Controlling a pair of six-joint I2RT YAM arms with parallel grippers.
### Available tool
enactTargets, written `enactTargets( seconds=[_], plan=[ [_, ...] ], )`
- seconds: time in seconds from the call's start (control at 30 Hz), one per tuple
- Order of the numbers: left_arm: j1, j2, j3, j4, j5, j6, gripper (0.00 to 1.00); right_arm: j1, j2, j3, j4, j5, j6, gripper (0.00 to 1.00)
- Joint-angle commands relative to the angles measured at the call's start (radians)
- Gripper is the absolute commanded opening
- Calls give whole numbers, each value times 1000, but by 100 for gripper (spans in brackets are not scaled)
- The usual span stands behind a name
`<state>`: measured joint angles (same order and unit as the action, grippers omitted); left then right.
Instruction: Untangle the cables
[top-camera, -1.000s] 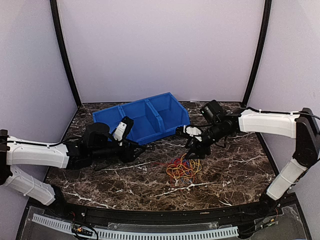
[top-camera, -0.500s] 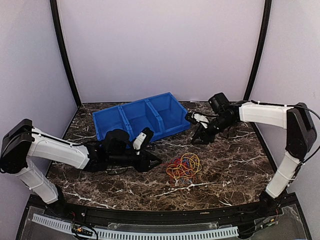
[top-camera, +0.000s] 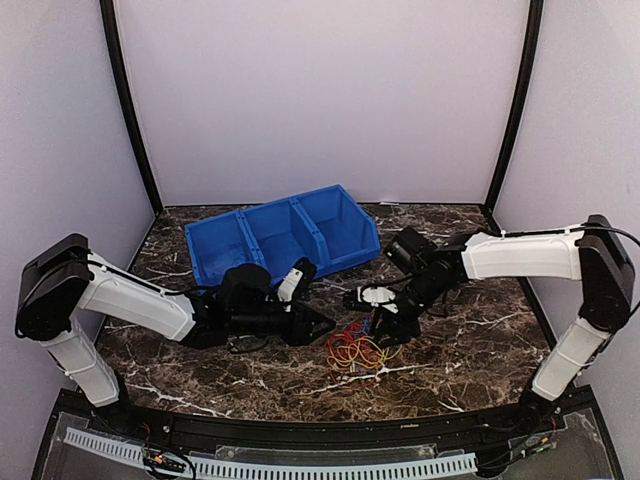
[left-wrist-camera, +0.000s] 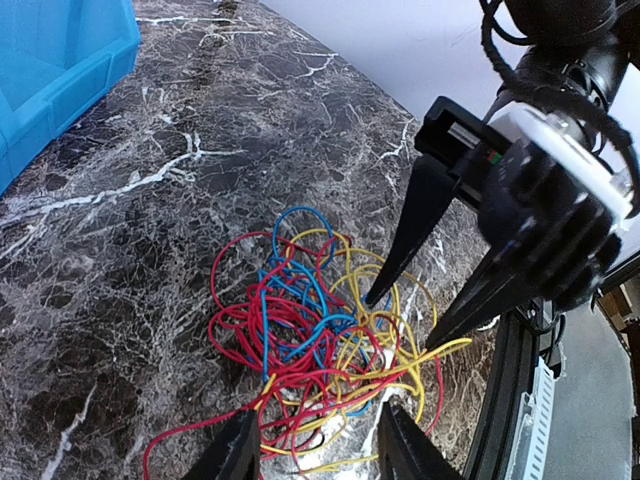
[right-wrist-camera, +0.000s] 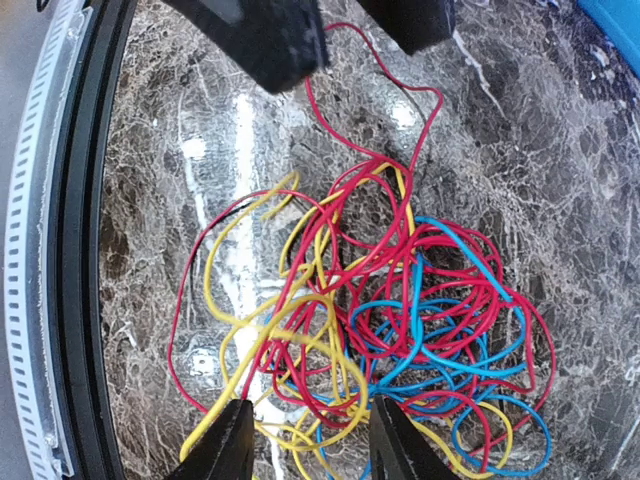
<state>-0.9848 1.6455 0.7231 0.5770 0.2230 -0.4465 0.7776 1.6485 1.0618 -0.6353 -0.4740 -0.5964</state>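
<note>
Since half a second ago your right arm (top-camera: 520, 255) has swung down from beside the blue three-compartment plastic bin (top-camera: 280, 235), and your left arm (top-camera: 140, 305) has reached further in. Both now stretch low toward the tangled bundle of thin red, yellow and blue cables (top-camera: 358, 348), which lies on the dark marble desk (top-camera: 470, 340) in front of the bin. The top view hides the gaps, but the wrist views show left jaws and right jaws parted and holding nothing, facing each other across the bundle (left-wrist-camera: 310, 340).
</note>
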Motion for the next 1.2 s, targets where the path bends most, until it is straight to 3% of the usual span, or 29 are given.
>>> enactTargets(
  seconds=[0.0, 0.2, 0.47, 0.73, 0.97, 1.17],
  plan=[
    [-2, 4, -8, 43, -14, -24, 42, -8, -77, -9, -37, 67, -53, 43],
    [5, 19, 67, -103, -17, -29, 42, -50, -152, -58, -20, 187, -76, 52],
    [99, 103, 185, -182, 182, -69, 40, -56, -200, -8, -14, 120, -57, 53],
    [124, 208, 329, -314, 323, -9, 48, -8, -200, -44, 0, 51, -111, 68],
    [123, 286, 419, -397, 341, 23, 38, 5, -184, -53, 15, 33, -96, 68],
    [123, 318, 459, -432, 331, 40, 37, 13, -184, -65, 20, 29, -88, 68]
  ],
)
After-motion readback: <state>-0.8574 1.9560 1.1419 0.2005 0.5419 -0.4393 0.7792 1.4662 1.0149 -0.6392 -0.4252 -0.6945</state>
